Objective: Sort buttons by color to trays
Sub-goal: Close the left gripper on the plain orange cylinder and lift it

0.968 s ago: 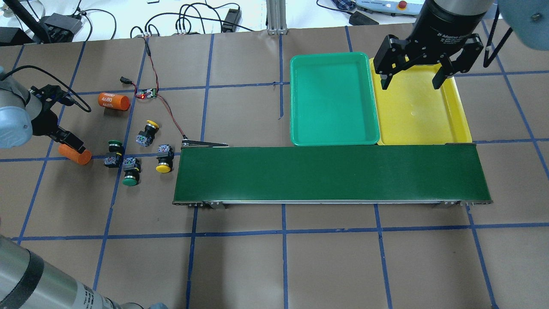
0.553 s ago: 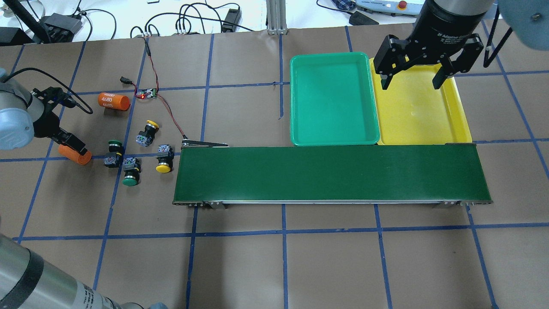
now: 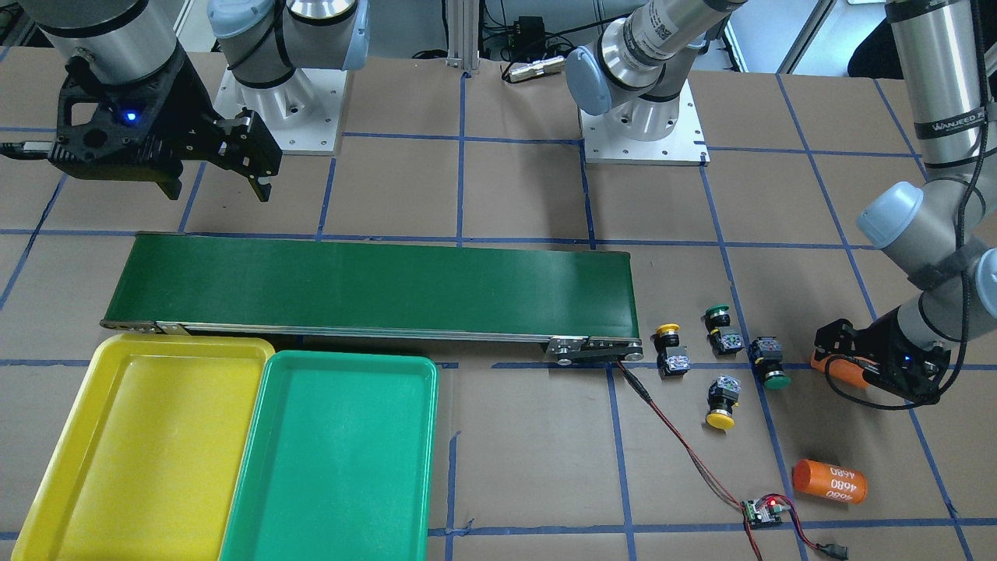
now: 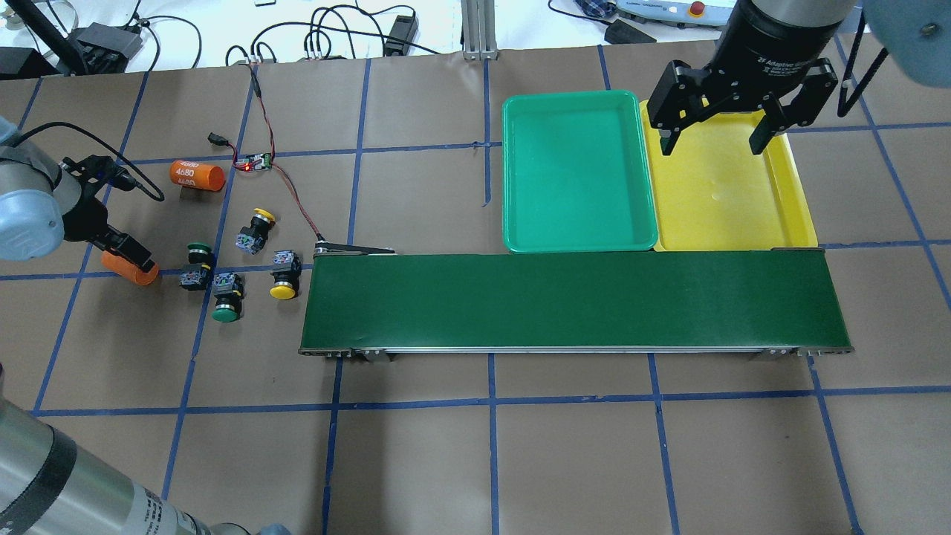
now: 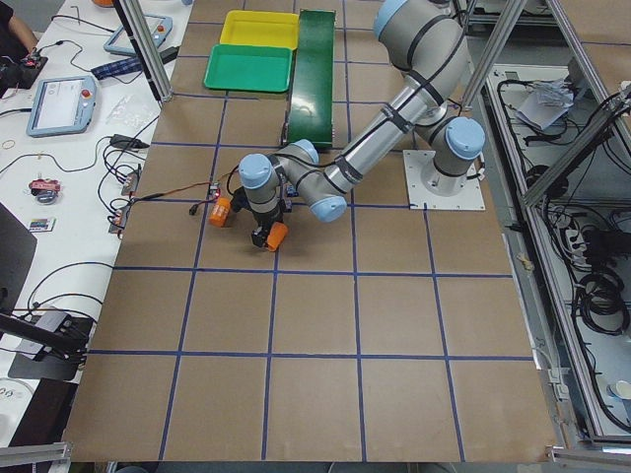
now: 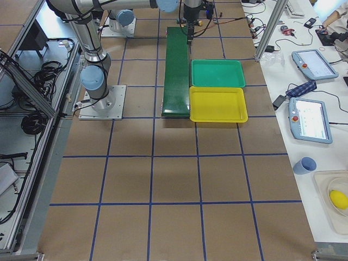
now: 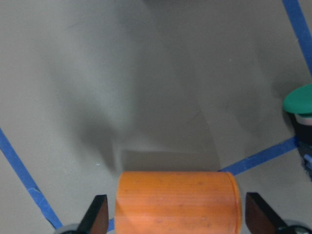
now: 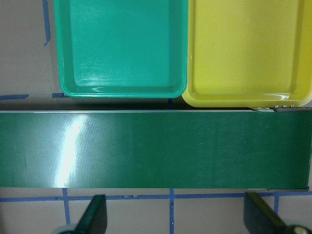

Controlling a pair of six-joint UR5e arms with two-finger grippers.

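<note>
Left fingers straddle orange cylinder with slim gaps; right fingers spread, high above table.

The overhead exterior camera sits high behind the robot and looks forward and down on the table. The front-facing camera looks steeply down from the opposite side, with the arm bases at its top. Both show the conveyor belt, green tray, yellow tray and buttons, in mirrored order. The two side cameras look along the table from its ends, high and far off. The left wrist camera is close above an orange cylinder. The right wrist camera looks straight down on the conveyor belt and both trays.
</note>
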